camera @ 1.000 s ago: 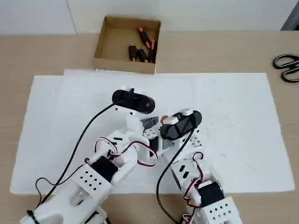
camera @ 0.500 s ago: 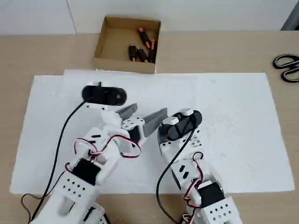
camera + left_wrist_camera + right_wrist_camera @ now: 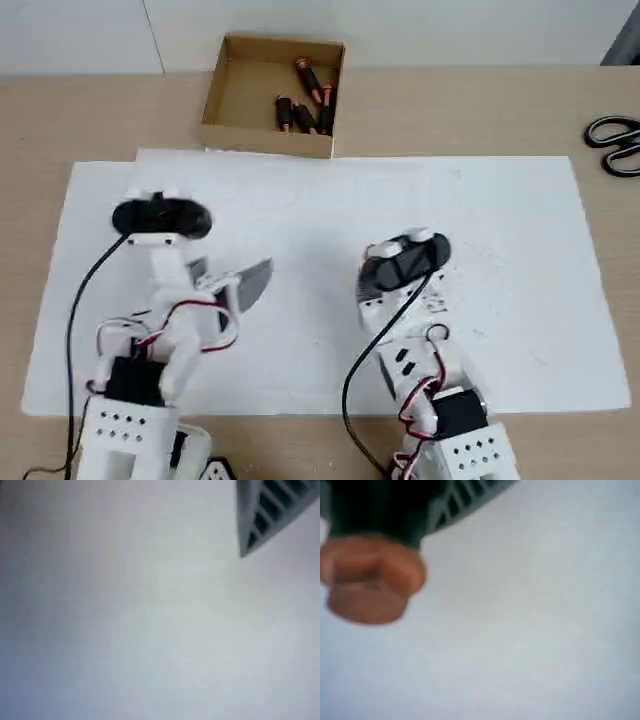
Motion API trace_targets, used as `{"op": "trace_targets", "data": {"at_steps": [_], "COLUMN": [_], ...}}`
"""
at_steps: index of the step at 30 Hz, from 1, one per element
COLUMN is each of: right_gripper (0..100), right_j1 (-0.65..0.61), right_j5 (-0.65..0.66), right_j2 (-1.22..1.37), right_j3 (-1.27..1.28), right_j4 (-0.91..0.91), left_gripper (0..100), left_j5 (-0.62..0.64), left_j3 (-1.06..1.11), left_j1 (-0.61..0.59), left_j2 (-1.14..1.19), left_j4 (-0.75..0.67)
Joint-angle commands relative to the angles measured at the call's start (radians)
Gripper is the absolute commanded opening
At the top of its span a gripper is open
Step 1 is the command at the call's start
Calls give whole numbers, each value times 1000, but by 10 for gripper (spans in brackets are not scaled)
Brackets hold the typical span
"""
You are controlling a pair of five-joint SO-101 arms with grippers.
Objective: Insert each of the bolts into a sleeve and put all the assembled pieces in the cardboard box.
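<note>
— Where do we find the right gripper (image 3: 395, 515)?
— Well apart from the cardboard box (image 3: 265, 140), hidden under its own camera from above. Up close we see it clamped on a black sleeve (image 3: 365, 507). The copper bolt (image 3: 370, 580) head is blurred, the rest cut off.
— And the left gripper (image 3: 232, 272)?
— Also well apart from the box, fingers spread and empty. Assembled pieces (image 3: 305, 100) lie inside the box; we cannot count them surely.

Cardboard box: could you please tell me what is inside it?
Assembled pieces lie heaped in the box's right half; its left floor is bare. The near wall hides a strip of floor.
</note>
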Motion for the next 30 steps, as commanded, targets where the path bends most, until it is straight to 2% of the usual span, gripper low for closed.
{"op": "trace_targets", "data": {"at_steps": [1, 6, 9, 13, 24, 30], "right_gripper": [4, 4, 4, 4, 4, 4], "right_j1": [58, 61, 61, 61, 59, 35], "right_j5": [-5, 14, 72, 75, 75, 75], "right_j2": [-7, 56, 222, 527, 1356, 1687], "right_j3": [-176, -390, -554, -810, -1235, -1467], "right_j4": [33, 33, 31, -12, -621, -825], "left_gripper": [314, 314, 314, 313, 313, 313], "left_j5": [-17, -20, -20, -20, -21, -23], "left_j3": [-48, -10, 64, 107, 105, 105], "left_j1": [-29, -29, -28, -28, -35, -37], "left_j2": [-87, -250, -354, -473, -539, -539], "left_j4": [94, 104, 104, 103, 98, 97]}}
